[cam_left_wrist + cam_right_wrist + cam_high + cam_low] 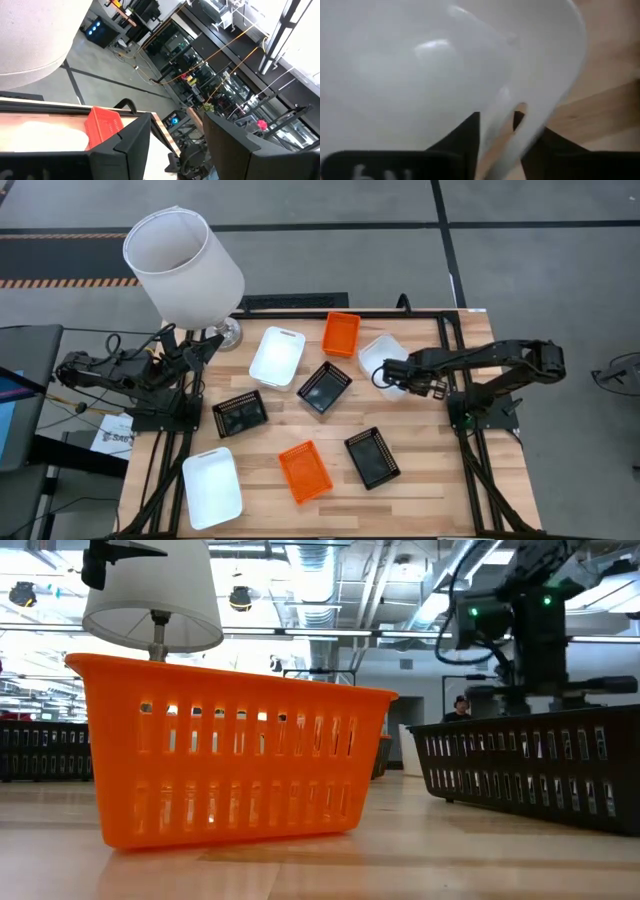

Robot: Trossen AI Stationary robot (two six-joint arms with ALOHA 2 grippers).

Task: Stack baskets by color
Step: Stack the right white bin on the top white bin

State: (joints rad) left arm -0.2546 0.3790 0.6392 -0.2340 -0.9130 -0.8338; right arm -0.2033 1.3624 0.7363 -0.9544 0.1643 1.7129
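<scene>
1. Eight baskets show on the tabletop (pixel 440 490) in the high view, and none holds anything that can be seen
2. White baskets: one at the back centre (pixel 277 356), one at the front left corner (pixel 212 486), and one at the back right (pixel 378 356) under the right gripper (pixel 391 374)
3. Orange baskets: one at the back (pixel 341 333), just right of the back white one, and one at the front centre (pixel 305 471)
4. Black mesh baskets: one in the middle (pixel 324 387), one to the left (pixel 239 413), one at the front right (pixel 372 457)
5. All lie apart, none stacked
6. In the right wrist view the fingers (pixel 468 135) stand either side of the white basket's wall, closing on its rim (pixel 500 125)
7. The left gripper (pixel 196 352) waits at the back left beside the lampshade (pixel 183 265), its fingers (pixel 125 145) apart
</scene>
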